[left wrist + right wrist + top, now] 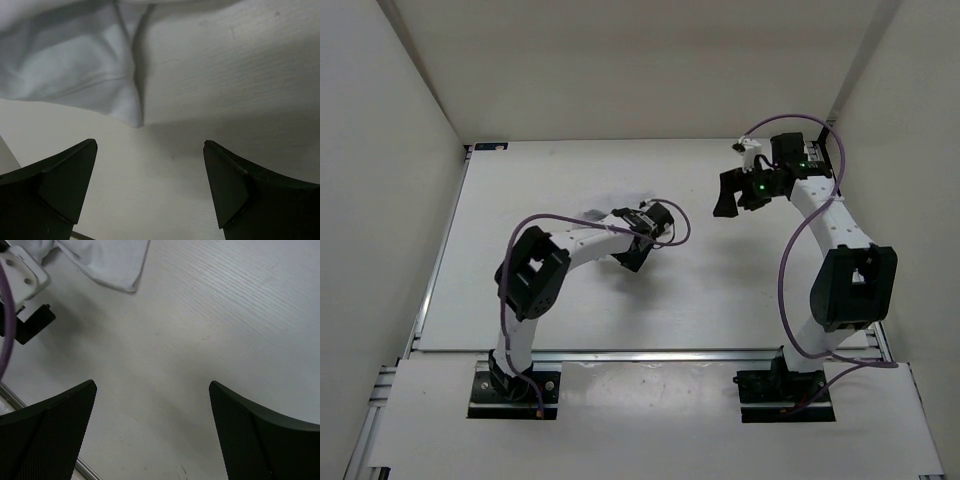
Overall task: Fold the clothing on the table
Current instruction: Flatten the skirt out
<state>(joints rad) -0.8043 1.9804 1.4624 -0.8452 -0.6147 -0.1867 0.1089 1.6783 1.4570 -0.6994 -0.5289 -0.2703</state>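
**Left tool (150, 145) and right tool (152, 385) wide, nothing held**

Left tool: both black fingers (60, 185) spread far apart, with bare surface between them. It sits low over the large, flat, off-white matte counter (235, 75).

The thin, soft, plain white piece of clothing (75, 65) lies rumpled on the counter, ahead of this tool and to its left. One creased corner reaches down to just ahead of the gap between the fingers. It is near the left finger but does not touch either one.

Right tool: black textured fingers (55, 435) also set wide, with only counter between them. From this tool the clothing is well ahead and to the left, well apart. Only a flat corner of it shows at the upper edge of the right wrist view. The white-and-black end of the left arm (25, 290) sits beside that corner.

Top view: the clothing is faint against the counter. The right tool (728, 195) sits well to the right of the left tool (632, 256).
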